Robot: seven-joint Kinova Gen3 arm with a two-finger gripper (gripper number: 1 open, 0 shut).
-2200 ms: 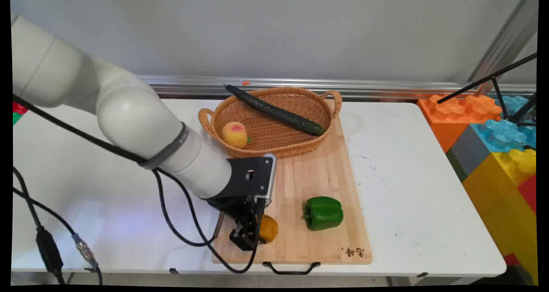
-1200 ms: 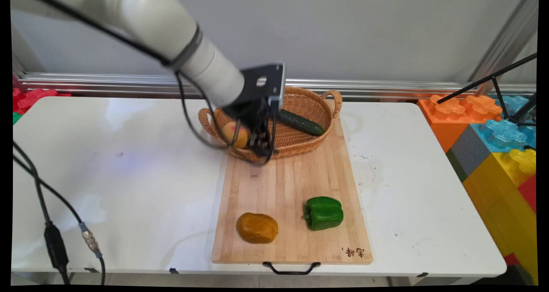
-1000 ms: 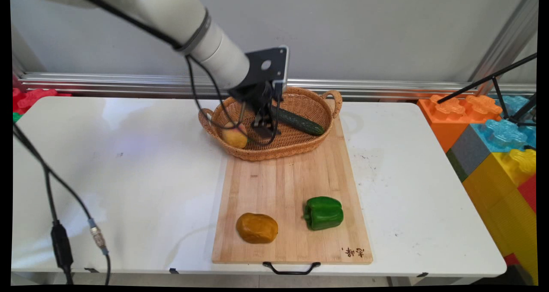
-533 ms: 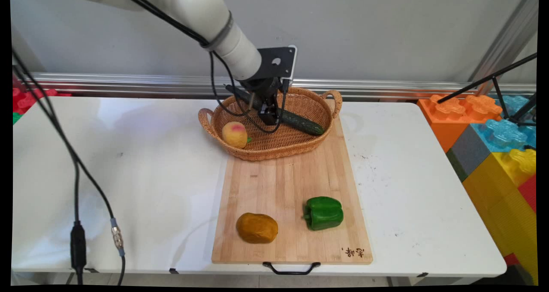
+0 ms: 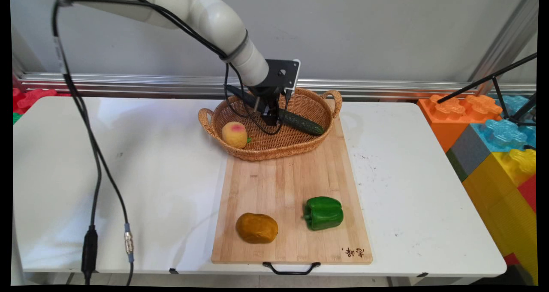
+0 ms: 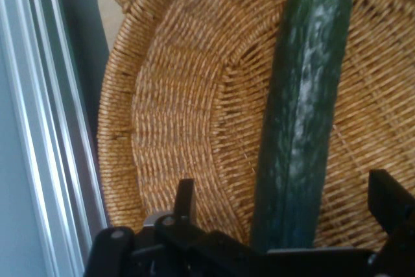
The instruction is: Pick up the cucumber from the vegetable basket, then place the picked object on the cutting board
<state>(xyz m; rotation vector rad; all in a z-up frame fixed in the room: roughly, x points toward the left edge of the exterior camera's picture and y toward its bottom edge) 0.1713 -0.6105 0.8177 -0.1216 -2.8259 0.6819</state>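
- We see the gripper [image 5: 270, 119] down inside the wicker basket [image 5: 300, 148], right over the cucumber [image 5: 302, 123].
- In the hand view its two fingers [image 6: 185, 200] are spread wide, one on each side of the cucumber [image 6: 301, 121], and neither pad touches the skin: it is released, gripping nothing.
- We have the cucumber lying aslant across the basket's far half, its near end by the right-hand rim, its far end poking over the back rim behind the gripper.
- From the hand camera, the cucumber runs straight up between the fingers over the woven basket floor [image 6: 175, 115], with one basket handle at the top edge.
- A yellow peach with a pink blush [image 5: 234, 134] sits in the basket's left part, apart from the gripper and the cucumber.
- The basket rests on the far end of a wooden cutting board [image 5: 291, 180], which lies on the white table [image 5: 128, 163].
- At the board's near end we see a brown potato [image 5: 257, 227] on the left and a green bell pepper [image 5: 324, 213] on the right, near each other but not touching, and well apart from the gripper.
- Black cables [image 5: 92, 155] hang from the arm over the table's left side.
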